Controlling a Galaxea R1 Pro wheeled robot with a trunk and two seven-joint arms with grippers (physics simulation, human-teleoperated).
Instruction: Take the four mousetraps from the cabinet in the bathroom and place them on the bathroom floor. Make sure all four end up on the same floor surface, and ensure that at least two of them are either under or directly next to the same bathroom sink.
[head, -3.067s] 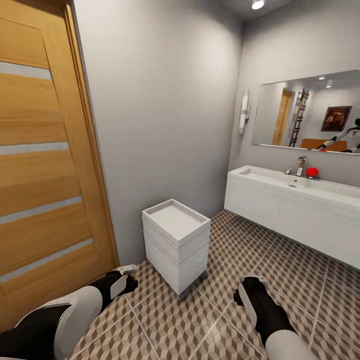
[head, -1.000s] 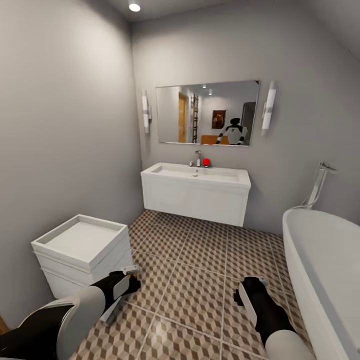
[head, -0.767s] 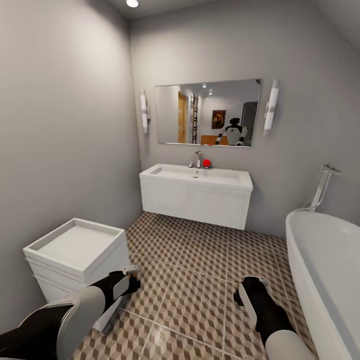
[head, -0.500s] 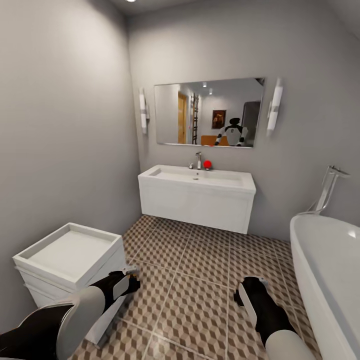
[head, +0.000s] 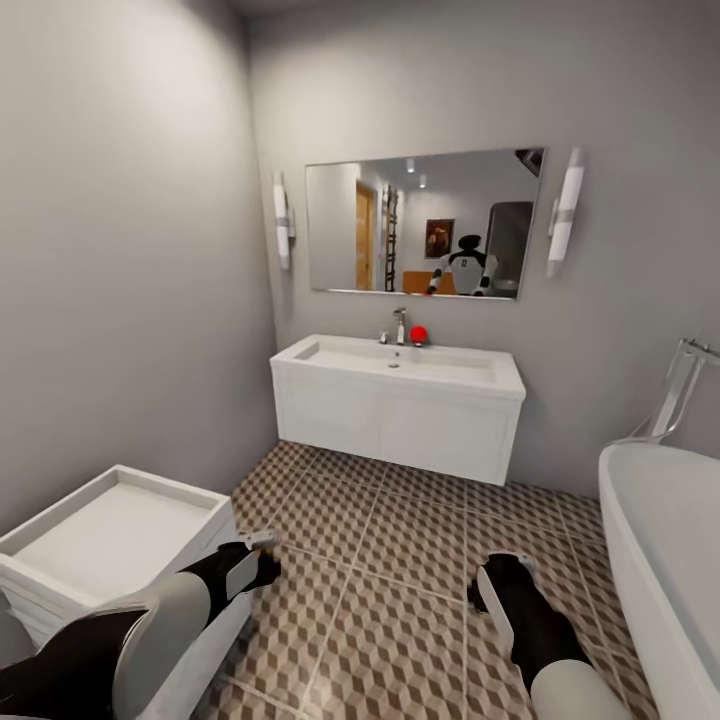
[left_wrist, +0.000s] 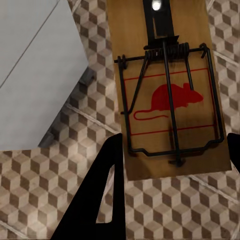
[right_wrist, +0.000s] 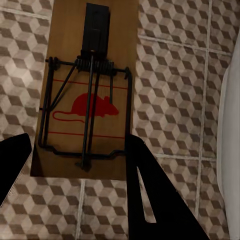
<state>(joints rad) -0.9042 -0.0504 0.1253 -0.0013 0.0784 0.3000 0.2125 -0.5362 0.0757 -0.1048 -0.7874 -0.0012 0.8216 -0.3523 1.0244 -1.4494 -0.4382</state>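
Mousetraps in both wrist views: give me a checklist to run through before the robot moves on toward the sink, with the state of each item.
1. Left gripper holds a mousetrap: ok.
2. Right gripper holds a mousetrap: ok.
3. Sink in sight ahead: ok.
4. Tiled floor toward the sink free of obstacles: ok.
5. Room beside the white drawer unit and bathtub: cannot tell.
6. Grip firmness of the fingers: cannot tell.

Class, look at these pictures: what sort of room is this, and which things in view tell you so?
A bathroom: a white sink on a vanity beneath a wall mirror, a white bathtub at the right, and cube-patterned tile floor.
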